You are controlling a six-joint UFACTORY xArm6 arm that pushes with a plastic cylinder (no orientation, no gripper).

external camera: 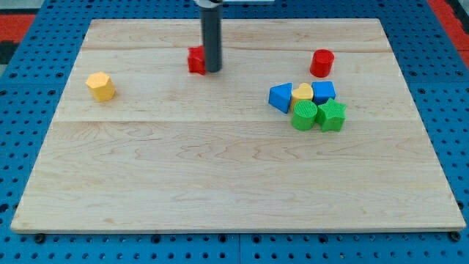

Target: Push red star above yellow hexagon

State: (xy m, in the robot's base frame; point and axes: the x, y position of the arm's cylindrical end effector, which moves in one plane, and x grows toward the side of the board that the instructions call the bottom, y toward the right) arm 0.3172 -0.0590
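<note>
The red star (196, 60) lies near the view's top, left of centre, partly hidden behind my rod. My tip (213, 70) rests against the star's right side. The yellow hexagon (100, 86) sits at the view's left, well to the left of the star and a little lower on the board.
A red cylinder (322, 63) stands at the upper right. Below it is a tight cluster: a blue triangle (280, 97), a yellow heart (302, 92), a blue block (323, 92), a green cylinder (304, 115) and a green star (331, 116). The wooden board (220, 183) lies on a blue pegboard.
</note>
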